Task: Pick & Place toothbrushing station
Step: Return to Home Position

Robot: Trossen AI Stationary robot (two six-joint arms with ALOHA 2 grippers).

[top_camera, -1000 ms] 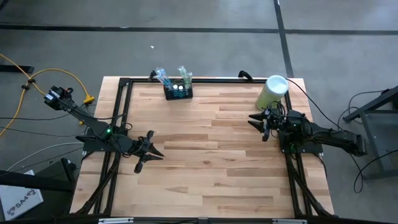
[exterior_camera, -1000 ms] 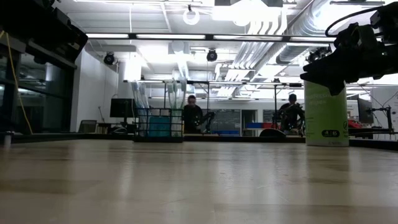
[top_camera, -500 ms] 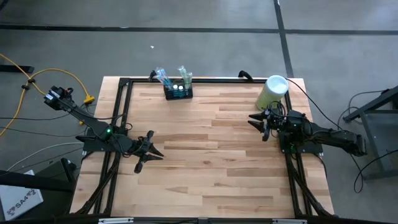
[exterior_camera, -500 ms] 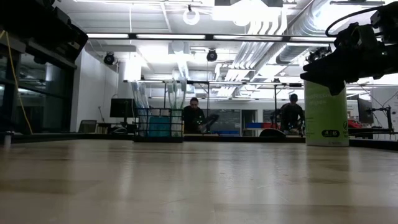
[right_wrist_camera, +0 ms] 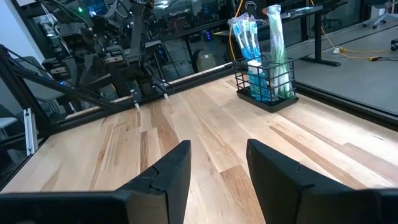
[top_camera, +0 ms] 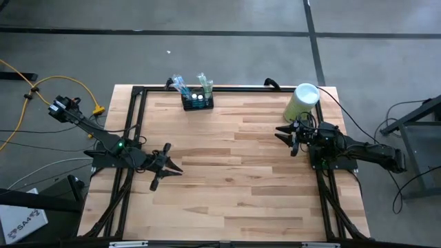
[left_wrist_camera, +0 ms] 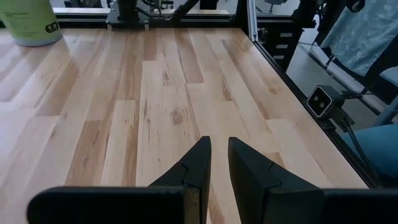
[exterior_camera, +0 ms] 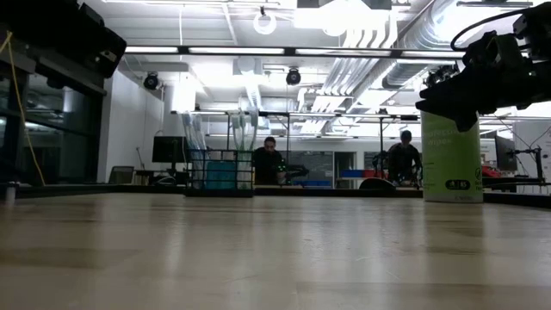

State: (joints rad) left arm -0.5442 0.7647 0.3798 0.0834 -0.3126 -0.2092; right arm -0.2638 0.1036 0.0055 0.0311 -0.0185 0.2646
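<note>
Your left hand (top_camera: 167, 171) hovers over the surface's (top_camera: 227, 179) left side, fingers a narrow gap apart and empty. Your right hand (top_camera: 284, 137) hangs beside the green cylinder (top_camera: 302, 103), fingers spread, gripping nothing. The toothbrushing station (top_camera: 197, 102) stands at the far edge, well apart from both.

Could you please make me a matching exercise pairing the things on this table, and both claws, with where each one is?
1. toothbrushing station
2. green cylinder
3. left claw
4. right claw

A. far right corner of the table
B. far edge, holding toothbrushes
C. empty, near the left edge
D. empty, beside the cylinder

Pairs: 1-B, 2-A, 3-C, 4-D.
</note>
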